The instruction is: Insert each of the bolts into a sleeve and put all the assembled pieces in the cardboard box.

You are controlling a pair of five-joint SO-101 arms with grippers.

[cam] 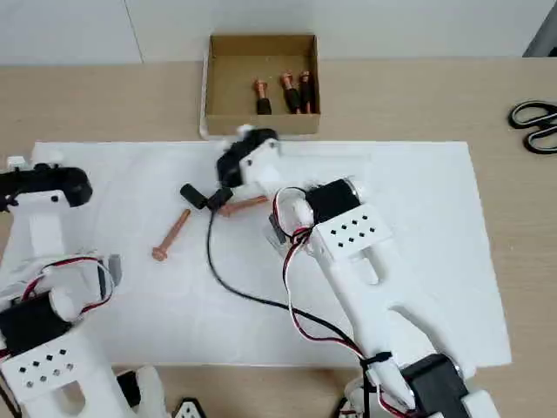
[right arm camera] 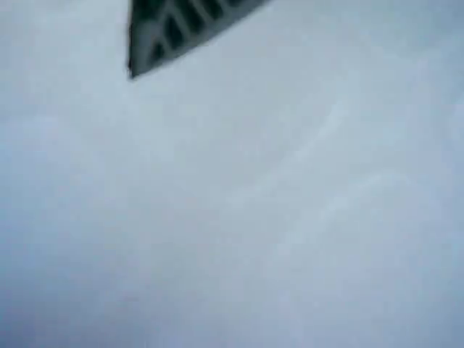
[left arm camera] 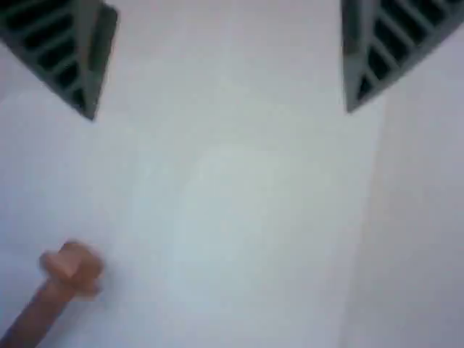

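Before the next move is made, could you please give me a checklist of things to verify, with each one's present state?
1. The left claw is open and empty: ok.
2. The loose bolt lies free on the white sheet: ok.
3. A sleeve lies free beside it, ready to take it: ok.
4. The right claw has a hold on something: no.
5. The second bolt, next to that claw, is seated in a sleeve: cannot tell.
6. The cardboard box has room beside the three assembled pieces: ok.
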